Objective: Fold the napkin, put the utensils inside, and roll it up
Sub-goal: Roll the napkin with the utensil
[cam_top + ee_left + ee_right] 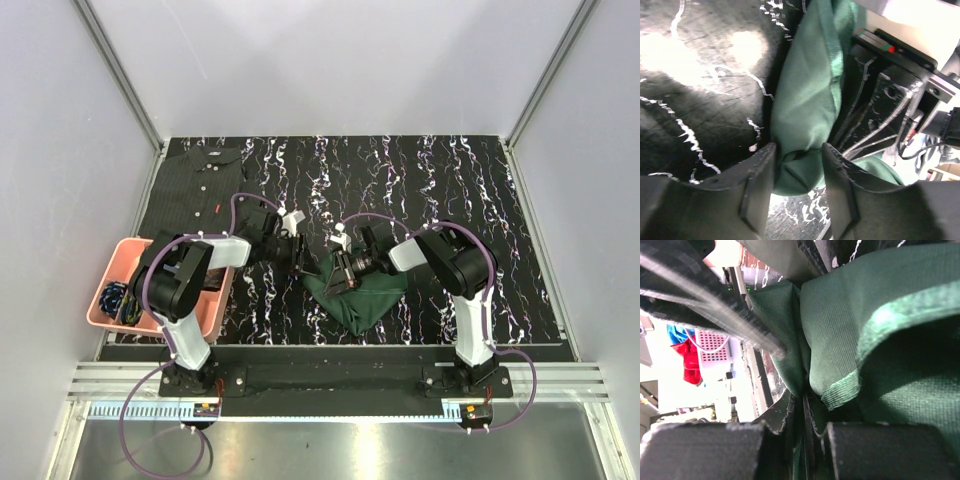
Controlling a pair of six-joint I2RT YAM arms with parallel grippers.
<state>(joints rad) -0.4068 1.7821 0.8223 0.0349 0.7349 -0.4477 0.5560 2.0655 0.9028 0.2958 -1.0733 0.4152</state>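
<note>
From above, the napkin (362,300) lies bunched near the middle of the black marbled table (450,190). Its far-left part is raised between the left gripper (298,258) and the right gripper (345,275). A pink basket (105,275) sits at the near left.

Left wrist: the jaws stand narrow and seem to pinch a gathered fold of the cloth.

Right wrist: the jaws are almost together, clamped on a hemmed edge.
</note>
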